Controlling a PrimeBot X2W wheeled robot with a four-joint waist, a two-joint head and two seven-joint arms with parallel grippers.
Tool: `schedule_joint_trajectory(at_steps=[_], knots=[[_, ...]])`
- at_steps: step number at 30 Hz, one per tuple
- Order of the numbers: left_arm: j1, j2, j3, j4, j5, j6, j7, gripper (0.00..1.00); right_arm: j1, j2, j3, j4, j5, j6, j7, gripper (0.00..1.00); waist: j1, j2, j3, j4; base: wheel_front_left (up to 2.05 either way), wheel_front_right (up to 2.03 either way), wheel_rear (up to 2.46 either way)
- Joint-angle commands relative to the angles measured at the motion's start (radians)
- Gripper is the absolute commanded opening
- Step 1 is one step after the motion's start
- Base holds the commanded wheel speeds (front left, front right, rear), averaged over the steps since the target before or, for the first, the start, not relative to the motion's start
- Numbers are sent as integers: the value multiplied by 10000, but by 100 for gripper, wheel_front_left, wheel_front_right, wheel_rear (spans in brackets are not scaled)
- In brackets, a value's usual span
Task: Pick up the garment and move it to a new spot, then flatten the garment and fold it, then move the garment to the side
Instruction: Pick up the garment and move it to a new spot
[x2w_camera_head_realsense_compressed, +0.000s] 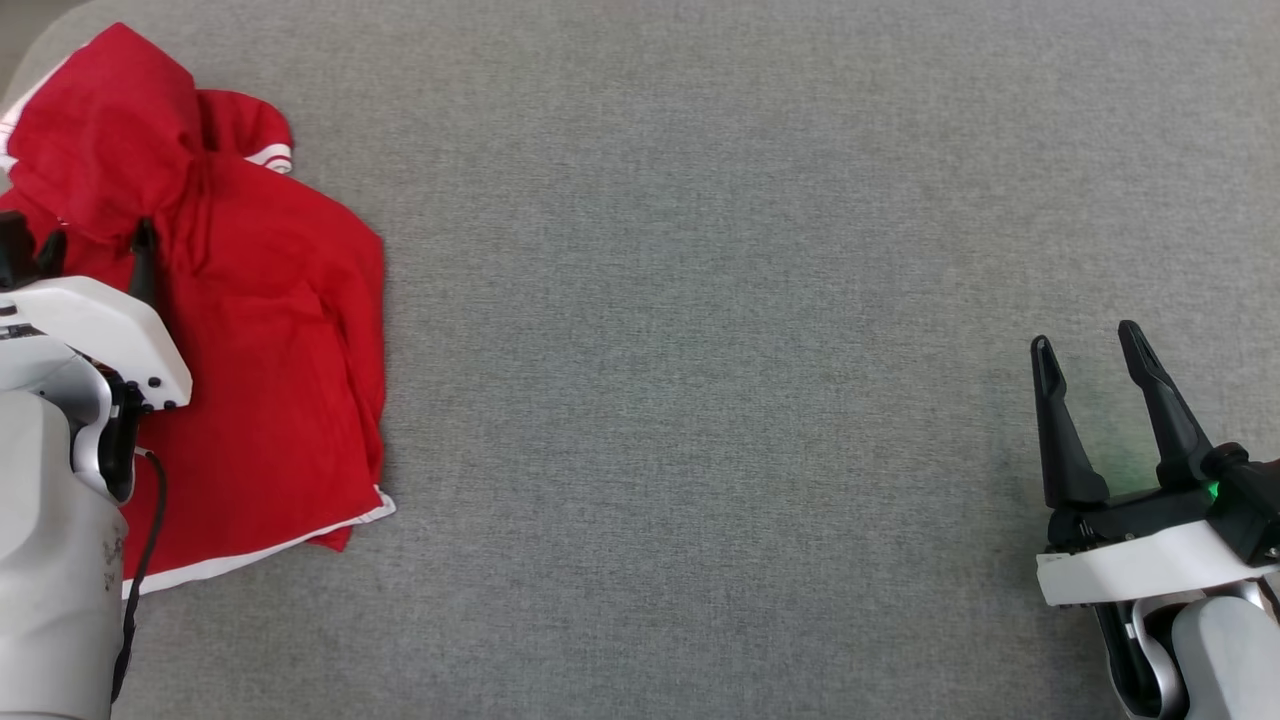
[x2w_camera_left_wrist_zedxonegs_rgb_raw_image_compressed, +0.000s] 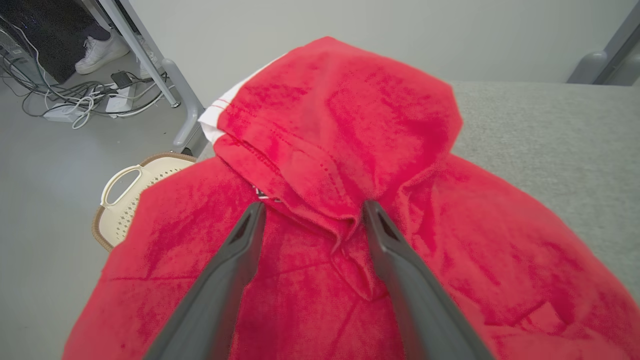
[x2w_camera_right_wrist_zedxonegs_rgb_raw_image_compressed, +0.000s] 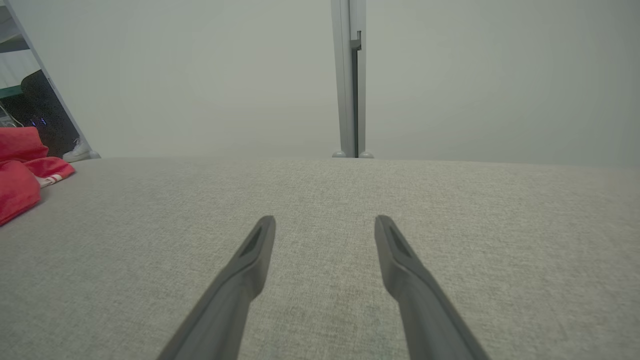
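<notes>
The garment (x2w_camera_head_realsense_compressed: 265, 330) is a red hooded top with white trim, lying folded at the far left of the grey surface, hood toward the back. My left gripper (x2w_camera_head_realsense_compressed: 95, 245) hovers over it near the hood, open; in the left wrist view its fingers straddle the base of the hood on the garment (x2w_camera_left_wrist_zedxonegs_rgb_raw_image_compressed: 340, 150), left gripper (x2w_camera_left_wrist_zedxonegs_rgb_raw_image_compressed: 312, 210) holding nothing. My right gripper (x2w_camera_head_realsense_compressed: 1090, 350) stands open at the lower right, far from the cloth. In the right wrist view the right gripper (x2w_camera_right_wrist_zedxonegs_rgb_raw_image_compressed: 325, 222) is empty above bare surface, and the garment (x2w_camera_right_wrist_zedxonegs_rgb_raw_image_compressed: 20, 175) shows at the left edge.
The grey fabric surface (x2w_camera_head_realsense_compressed: 700, 350) stretches wide between the garment and my right arm. Past its left edge, on the floor, sit a cream perforated basket (x2w_camera_left_wrist_zedxonegs_rgb_raw_image_compressed: 125, 200), a metal frame leg (x2w_camera_left_wrist_zedxonegs_rgb_raw_image_compressed: 175, 90), cables and a person's white shoe (x2w_camera_left_wrist_zedxonegs_rgb_raw_image_compressed: 102, 50).
</notes>
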Motion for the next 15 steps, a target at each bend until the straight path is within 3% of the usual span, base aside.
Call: schedule_joint_trajectory(at_steps=[1,2,3,4,15], knots=[[-280,56,28,223,-66,-10,-129,100,-128,-14,-17,-22,-5,1,-32,100,0,0,89,-147,0,0,0],[-322,47,37,338,-112,-50,-181,81,-121,-6,-16,-14,-9,1,-32,100,0,0,95,-177,0,0,0],[-376,38,24,427,-145,-82,-263,47,-122,-2,-13,-5,-15,1,-32,100,0,0,99,-201,0,0,0],[-410,35,5,495,-143,-139,-364,0,-125,10,-9,10,-23,1,-32,100,0,0,89,-222,0,0,0],[-636,-67,-127,58,-149,-259,-2319,0,20,292,71,284,-121,1,-32,100,0,0,-657,-236,0,0,0]])
